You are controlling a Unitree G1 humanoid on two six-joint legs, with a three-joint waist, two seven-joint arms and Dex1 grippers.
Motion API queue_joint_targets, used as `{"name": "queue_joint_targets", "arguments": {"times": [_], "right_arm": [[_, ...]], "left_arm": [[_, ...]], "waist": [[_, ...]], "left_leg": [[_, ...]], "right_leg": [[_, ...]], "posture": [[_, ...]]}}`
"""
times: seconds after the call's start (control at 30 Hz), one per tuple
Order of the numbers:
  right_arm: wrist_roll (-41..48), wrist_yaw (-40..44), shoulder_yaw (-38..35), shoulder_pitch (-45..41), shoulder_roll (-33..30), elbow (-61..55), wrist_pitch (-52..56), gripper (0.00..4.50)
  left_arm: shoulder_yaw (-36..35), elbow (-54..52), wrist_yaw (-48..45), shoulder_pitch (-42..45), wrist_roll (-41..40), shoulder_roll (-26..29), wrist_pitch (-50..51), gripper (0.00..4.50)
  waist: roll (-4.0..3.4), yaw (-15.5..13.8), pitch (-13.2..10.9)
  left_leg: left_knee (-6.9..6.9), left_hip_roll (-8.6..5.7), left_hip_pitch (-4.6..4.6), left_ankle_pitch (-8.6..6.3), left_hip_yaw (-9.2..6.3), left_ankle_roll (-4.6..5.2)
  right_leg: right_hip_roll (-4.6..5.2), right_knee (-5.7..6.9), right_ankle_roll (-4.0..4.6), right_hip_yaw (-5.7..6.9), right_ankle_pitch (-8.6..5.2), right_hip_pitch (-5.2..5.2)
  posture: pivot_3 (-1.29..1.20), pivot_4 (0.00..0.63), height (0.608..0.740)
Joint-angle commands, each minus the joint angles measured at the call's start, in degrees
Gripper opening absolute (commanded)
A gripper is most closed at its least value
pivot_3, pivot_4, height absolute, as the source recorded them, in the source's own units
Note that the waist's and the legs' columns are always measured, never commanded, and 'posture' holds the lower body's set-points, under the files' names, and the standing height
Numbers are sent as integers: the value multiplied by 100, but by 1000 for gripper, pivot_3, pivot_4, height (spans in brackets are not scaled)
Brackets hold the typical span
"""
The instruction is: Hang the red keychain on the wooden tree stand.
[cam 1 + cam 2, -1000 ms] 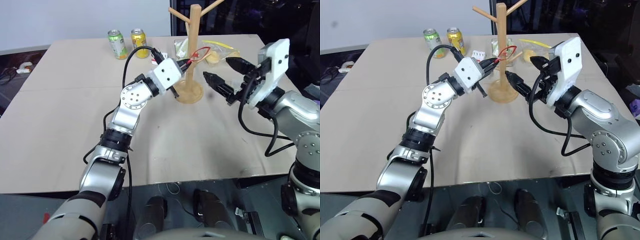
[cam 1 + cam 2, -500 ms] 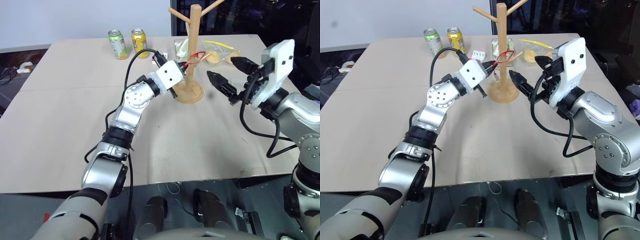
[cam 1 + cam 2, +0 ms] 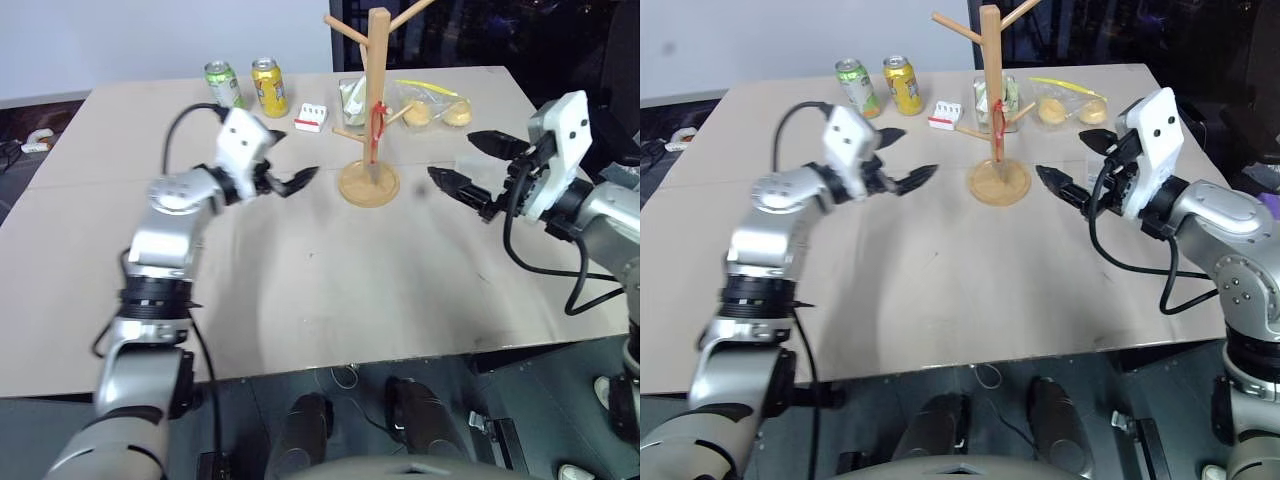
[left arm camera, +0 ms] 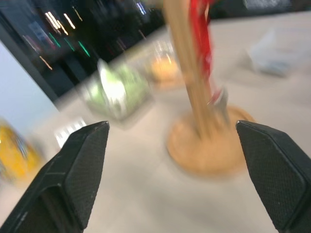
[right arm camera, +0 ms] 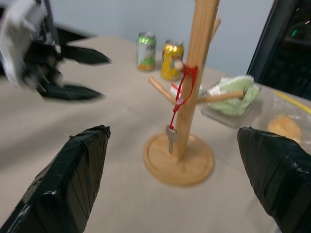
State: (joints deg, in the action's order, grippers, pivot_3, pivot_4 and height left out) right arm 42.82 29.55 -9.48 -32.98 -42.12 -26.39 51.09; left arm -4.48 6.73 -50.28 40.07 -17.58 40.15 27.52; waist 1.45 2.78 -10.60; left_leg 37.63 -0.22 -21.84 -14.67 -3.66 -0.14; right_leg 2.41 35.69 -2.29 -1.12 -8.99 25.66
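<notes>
The wooden tree stand (image 3: pixel 376 90) rises from its round base (image 3: pixel 368 184) at the table's far middle. The red keychain (image 3: pixel 377 124) hangs against the pole from a peg, and its small metal key (image 5: pixel 170 138) dangles just above the base. No gripper touches it. My left gripper (image 3: pixel 292 158) is open and empty, well to the left of the stand, fingers pointing toward it. My right gripper (image 3: pixel 452 157) is open and empty too, hovering to the right of the stand. The right wrist view also shows the left gripper (image 5: pixel 73 73) to the left of the stand.
A green can (image 3: pixel 220 82) and a yellow can (image 3: pixel 268 85) stand at the back left. A small white box (image 3: pixel 310 117) lies next to them. Behind the stand sit a bag of green food (image 3: pixel 352 97) and a bag of yellow snacks (image 3: pixel 432 108).
My left gripper has opened, let go of the red keychain and pulled away to the left. The keychain now hangs on the stand by itself. My right gripper has drifted slightly right.
</notes>
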Motion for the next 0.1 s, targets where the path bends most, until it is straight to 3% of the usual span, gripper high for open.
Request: {"name": "queue_joint_targets", "arguments": {"times": [0.03, 0.1], "right_arm": [[-93, 831, -20, -248, -420, 395, -332, 4500], [-186, 1146, 53, -303, -571, 632, -470, 4500]], "left_arm": [[-601, -655, -892, -127, -1031, 857, 1314, 4382], [-739, -707, -1111, -277, -1246, 1208, 1588, 4382]], "waist": [[0, -1, -3], [0, -12, -3]], "left_leg": [[-2, 0, 1, 0, 0, 0], [-7, 1, 5, 0, 2, 0]], "right_leg": [[0, 0, 1, 0, -1, 0], [0, -4, 1, 1, -2, -1]], "posture": [[0, 150, 740], [0, 150, 740]]}}
